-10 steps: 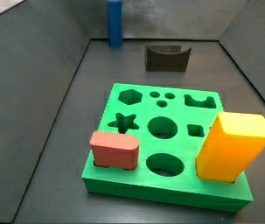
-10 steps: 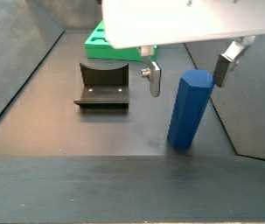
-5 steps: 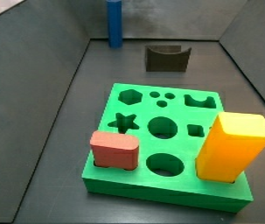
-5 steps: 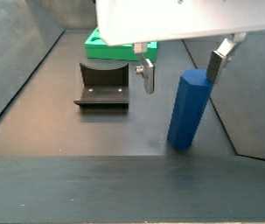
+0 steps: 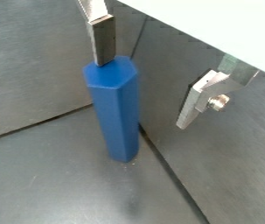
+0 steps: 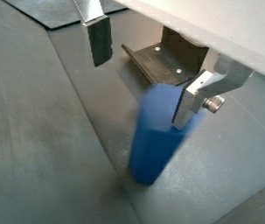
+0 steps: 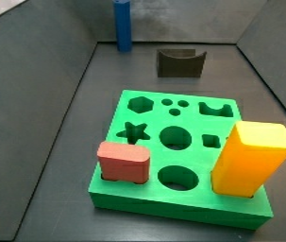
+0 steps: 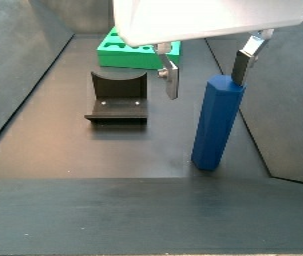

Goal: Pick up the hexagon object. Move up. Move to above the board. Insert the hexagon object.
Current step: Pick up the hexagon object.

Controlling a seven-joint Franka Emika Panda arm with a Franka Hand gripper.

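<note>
The hexagon object, a tall slim blue prism, stands slightly tipped on the dark floor near the far wall in a side view (image 7: pixel 124 25) and close up in a side view (image 8: pixel 215 120). My gripper (image 8: pixel 210 67) is open, one finger at the peg's top, not closed on it. In a wrist view the peg (image 5: pixel 117 105) stands under one finger, with my gripper (image 5: pixel 149 70) open above it. In a wrist view the peg (image 6: pixel 156 131) is blurred beside the other finger of my gripper (image 6: pixel 146 68). The green board (image 7: pixel 158 118) lies flat; its hexagon hole is empty.
A short red block (image 7: pixel 124 163) and a tall yellow-orange block (image 7: pixel 252 156) stand in the board's near holes. The fixture (image 7: pixel 179 62) stands between the board and the peg; it also shows in a side view (image 8: pixel 118 95) and a wrist view (image 6: pixel 170 57). Grey walls enclose the floor.
The gripper has shifted slightly over the peg; its fingers sit a little higher in the side view. It stays open. The peg has tipped slightly; the board has not moved.
</note>
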